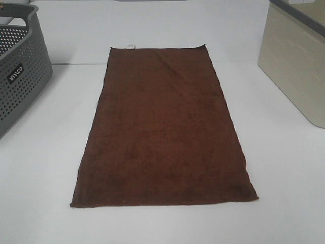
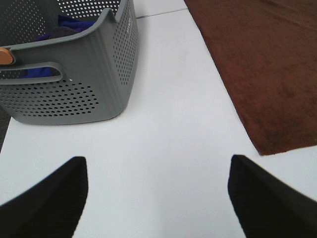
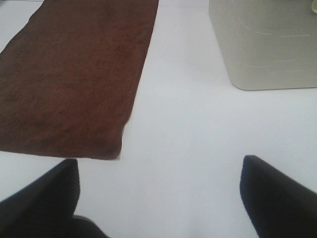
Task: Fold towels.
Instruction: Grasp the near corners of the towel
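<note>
My left gripper (image 2: 157, 161) stands with its jaws wide apart and nothing between them. My right gripper (image 3: 159, 162) is the same, wide and empty. Neither shows in the high view. Both wrist views look out over bare table (image 1: 284, 178) toward the far side, so I judge both arms drawn in at the near edge, hands pitched forward and down. The left hangs near and left of the near left corner (image 2: 260, 152) of the towel (image 2: 262, 69), apart from it. The right hangs near and right of the near right corner (image 3: 117, 155), also apart. The towel lies flat and fully spread mid-table, its length running near to far, with the white tag (image 1: 130, 47) at the far short edge. A grey perforated basket (image 1: 23, 76) sits far left and a beige bin (image 1: 297, 71) far right, neither touching the cloth. Judgement: terry cloth, light, limp and not fragile, so it will drape and drag rather than hold shape. The best hold is a pinch on the hem at each near corner.
</note>
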You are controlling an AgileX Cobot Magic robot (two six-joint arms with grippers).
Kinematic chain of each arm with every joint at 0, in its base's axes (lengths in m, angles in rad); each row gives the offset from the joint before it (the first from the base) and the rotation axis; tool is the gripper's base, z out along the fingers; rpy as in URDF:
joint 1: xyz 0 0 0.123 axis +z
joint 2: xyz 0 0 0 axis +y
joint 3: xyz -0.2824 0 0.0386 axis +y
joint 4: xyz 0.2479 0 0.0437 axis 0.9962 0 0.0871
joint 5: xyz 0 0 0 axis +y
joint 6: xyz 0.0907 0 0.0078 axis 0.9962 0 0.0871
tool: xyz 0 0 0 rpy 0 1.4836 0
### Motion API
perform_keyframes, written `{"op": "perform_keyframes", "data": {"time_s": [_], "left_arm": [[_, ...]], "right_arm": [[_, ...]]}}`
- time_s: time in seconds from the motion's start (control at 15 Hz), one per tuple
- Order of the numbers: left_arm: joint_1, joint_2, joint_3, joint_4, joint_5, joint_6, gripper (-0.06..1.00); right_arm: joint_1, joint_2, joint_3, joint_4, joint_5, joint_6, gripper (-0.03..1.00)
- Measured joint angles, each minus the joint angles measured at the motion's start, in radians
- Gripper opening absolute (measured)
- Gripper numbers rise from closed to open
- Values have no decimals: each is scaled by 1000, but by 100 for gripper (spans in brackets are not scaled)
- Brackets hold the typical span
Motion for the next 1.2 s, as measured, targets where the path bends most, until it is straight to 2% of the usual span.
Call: {"op": "perform_keyframes", "data": {"time_s": [1.2], "left_arm": [[0, 0, 0, 0, 0, 0, 74]], "right_arm": [[0, 0, 0, 0, 0, 0, 83]]}}
